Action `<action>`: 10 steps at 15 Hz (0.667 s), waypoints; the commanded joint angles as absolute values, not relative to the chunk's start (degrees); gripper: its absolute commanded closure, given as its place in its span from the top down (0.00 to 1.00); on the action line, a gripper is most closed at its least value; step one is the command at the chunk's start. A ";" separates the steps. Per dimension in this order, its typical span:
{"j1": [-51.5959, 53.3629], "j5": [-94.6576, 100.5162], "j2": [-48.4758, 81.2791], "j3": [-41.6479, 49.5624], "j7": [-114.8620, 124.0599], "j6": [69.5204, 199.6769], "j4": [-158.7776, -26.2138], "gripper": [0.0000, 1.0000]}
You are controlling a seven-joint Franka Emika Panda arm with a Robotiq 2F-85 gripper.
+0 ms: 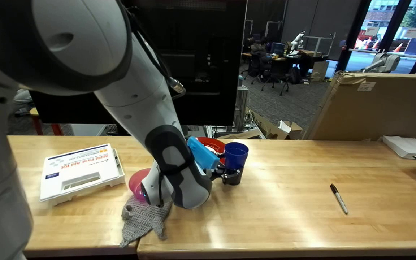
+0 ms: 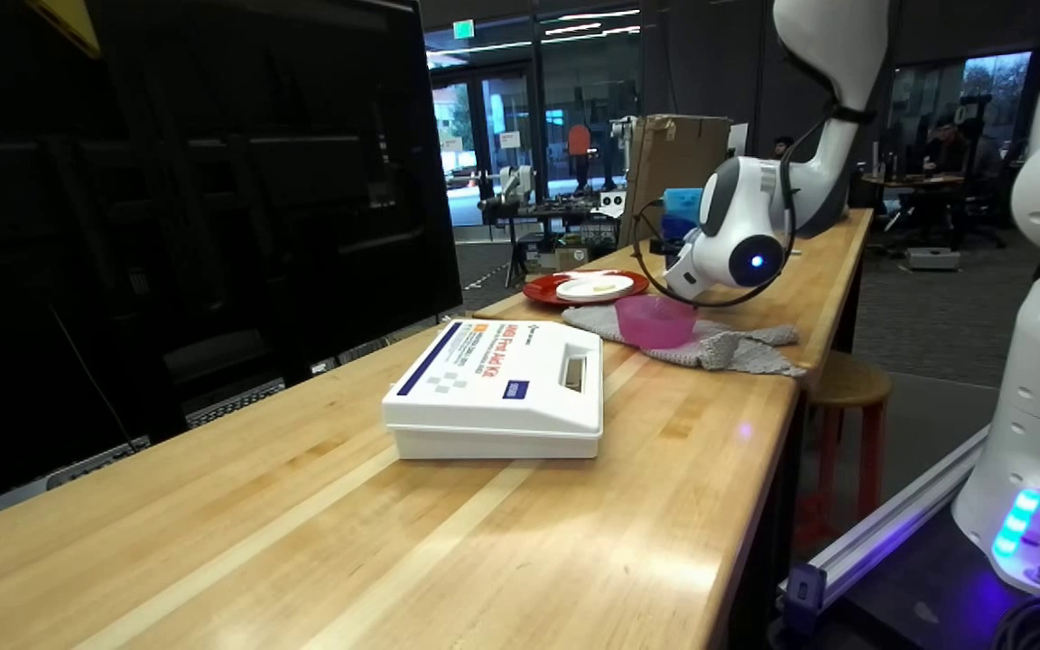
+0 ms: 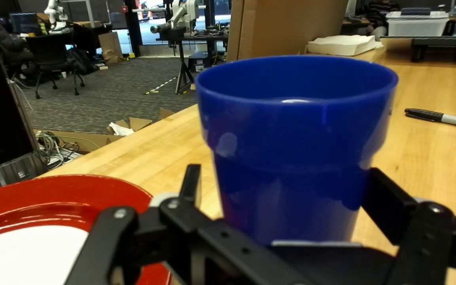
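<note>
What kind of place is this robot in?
Probably a robot lab or workshop. Besides the big robot arm over the wooden table, another white arm stands in the background, and there's an office chair too.

dark grey wall panels (image 1: 332, 18) are standing at the back, and a grey carpeted floor (image 1: 298, 103) is running beneath a black office chair (image 3: 52, 51). tall dark-framed windows (image 1: 414, 17) are letting in daylight, while white light strips (image 2: 574, 28) are glowing near a green sign (image 2: 463, 29). a round stool (image 2: 849, 379) with reddish legs is standing near a wooden table (image 2: 303, 542), whose top is reflecting light.
</note>
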State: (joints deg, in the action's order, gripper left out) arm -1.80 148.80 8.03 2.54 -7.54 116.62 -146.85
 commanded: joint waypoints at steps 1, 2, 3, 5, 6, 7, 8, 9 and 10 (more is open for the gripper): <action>-1.40 148.86 7.38 1.81 -7.18 116.80 -147.20 1.00; -1.32 148.86 7.40 1.68 -7.21 116.88 -147.19 1.00; -1.25 148.86 7.50 1.53 -7.23 116.90 -147.16 1.00; -1.17 148.86 7.54 1.29 -7.49 117.12 -147.03 1.00; -1.10 148.86 7.67 1.23 -7.57 117.06 -146.89 1.00; -1.14 148.85 7.69 1.25 -7.28 116.73 -147.35 1.00; -1.30 148.85 7.79 1.35 -7.13 116.66 -147.41 1.00; -1.43 148.85 7.90 1.48 -7.38 116.89 -147.01 1.00; -1.53 148.85 7.94 1.59 -7.44 116.72 -146.99 1.00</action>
